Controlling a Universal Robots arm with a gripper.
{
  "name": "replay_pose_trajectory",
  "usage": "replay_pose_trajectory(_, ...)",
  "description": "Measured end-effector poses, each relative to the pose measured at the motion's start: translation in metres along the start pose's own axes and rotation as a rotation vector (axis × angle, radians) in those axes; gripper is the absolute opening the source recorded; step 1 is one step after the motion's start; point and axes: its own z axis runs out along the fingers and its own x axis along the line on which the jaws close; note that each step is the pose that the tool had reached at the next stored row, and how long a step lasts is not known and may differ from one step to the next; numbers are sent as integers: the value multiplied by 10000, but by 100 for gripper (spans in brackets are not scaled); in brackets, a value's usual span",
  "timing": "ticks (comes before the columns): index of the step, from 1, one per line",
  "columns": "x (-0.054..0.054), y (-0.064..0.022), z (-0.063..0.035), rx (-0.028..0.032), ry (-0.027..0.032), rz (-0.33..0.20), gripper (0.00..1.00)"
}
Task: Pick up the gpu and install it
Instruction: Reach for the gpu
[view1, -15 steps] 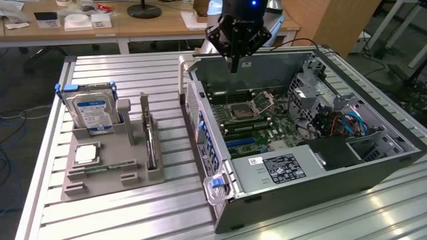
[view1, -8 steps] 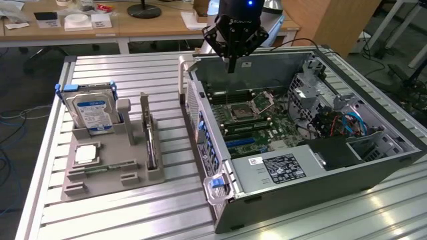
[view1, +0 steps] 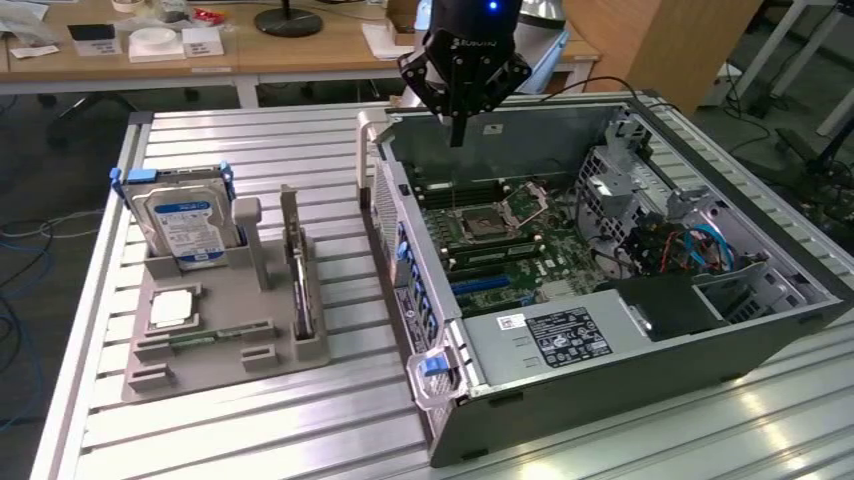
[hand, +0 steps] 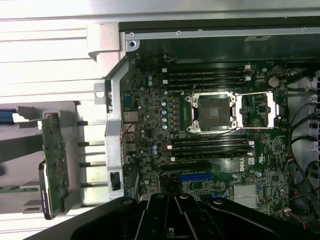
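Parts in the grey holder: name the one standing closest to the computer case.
The gpu, the slim card edge-on; the blue-labelled hard drive stands farther to the exterior view's left.

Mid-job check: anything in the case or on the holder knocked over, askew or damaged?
Nothing stands out. The gpu stands on edge in its slot of the gray holder, the hard drive upright in another slot. Inside the open case the CPU socket is empty with its frame swung open, which looks deliberate.

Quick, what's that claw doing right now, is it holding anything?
Gripper: shut, holding nothing, above the open computer case.
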Motion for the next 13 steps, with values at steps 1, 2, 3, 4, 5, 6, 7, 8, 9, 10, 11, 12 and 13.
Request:
replay_pose_trajectory(1,10,-1,0,1,0,0,11)
replay_pose_trajectory(2,19,-1,0,0,0,0,11)
replay_pose_trajectory(3,30,-2,-1,1,0,0,11)
replay_pose_trajectory(4,40,-3,-1,0,0,0,11)
replay_pose_trajectory(5,50,-4,-1,0,0,1,11)
replay_pose_trajectory(6,60,-4,-1,0,-1,1,11)
replay_pose_trajectory(7,69,-5,-1,0,0,1,11)
replay_pose_trajectory(8,78,-6,-1,0,0,1,11)
replay_pose_trajectory(9,89,-6,-1,0,0,1,11)
replay_pose_trajectory(10,98,-7,-1,0,-1,1,11)
replay_pose_trajectory(11,107,-8,-2,0,0,1,11)
replay_pose_trajectory(12,116,-9,-2,0,0,1,11)
replay_pose_trajectory(13,124,-9,-2,0,-1,0,11)
